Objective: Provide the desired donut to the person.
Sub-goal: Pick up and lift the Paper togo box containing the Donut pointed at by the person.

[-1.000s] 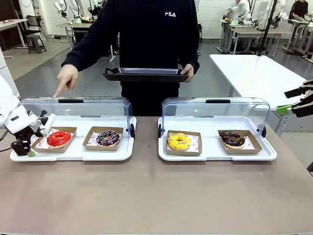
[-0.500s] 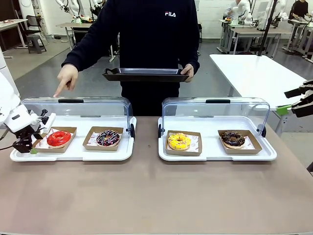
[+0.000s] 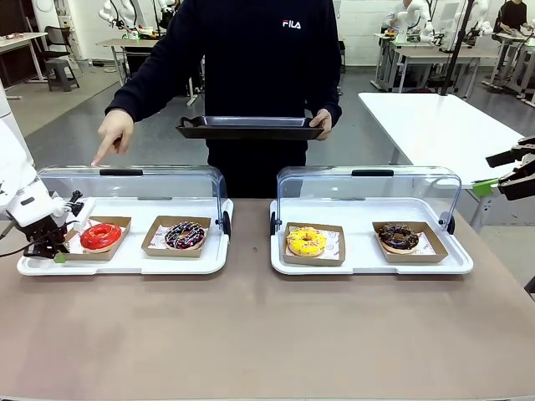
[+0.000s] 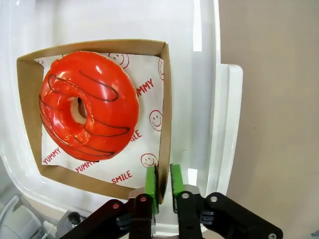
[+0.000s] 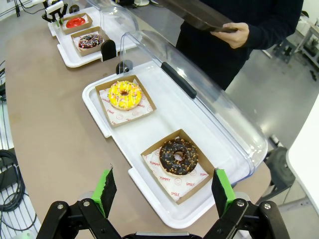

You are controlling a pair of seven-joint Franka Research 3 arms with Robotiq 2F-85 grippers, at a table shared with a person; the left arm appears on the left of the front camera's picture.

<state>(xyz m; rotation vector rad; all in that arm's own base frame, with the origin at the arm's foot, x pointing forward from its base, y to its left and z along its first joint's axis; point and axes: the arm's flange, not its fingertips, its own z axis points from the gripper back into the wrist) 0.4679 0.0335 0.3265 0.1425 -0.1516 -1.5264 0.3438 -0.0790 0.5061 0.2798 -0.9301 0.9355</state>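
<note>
1. Here, at the left end of the table, we are looking at our left tool, which is reaching into the left white serving tray under its raised clear lid
2. In the left wrist view, we are seeing its green pads drawn nearly together, pinching the side wall of the brown card tray near its corner
3. The red donut is sitting inside that card tray on printed paper, apart from the pads
4. In the same serving tray, just beside it, a chocolate donut with sprinkles is lying in a card tray of its own
5. The person is standing at the far side; their pointing hand is aiming a finger down over the left end of the lid, above the red donut
6. Their other hand is holding a black tray level in front of the body
7. Our right tool is hanging well off to the right, its pads standing wide apart and gripping nothing
8. Below it, we are seeing the second serving tray carrying a yellow donut and a dark chocolate donut
</note>
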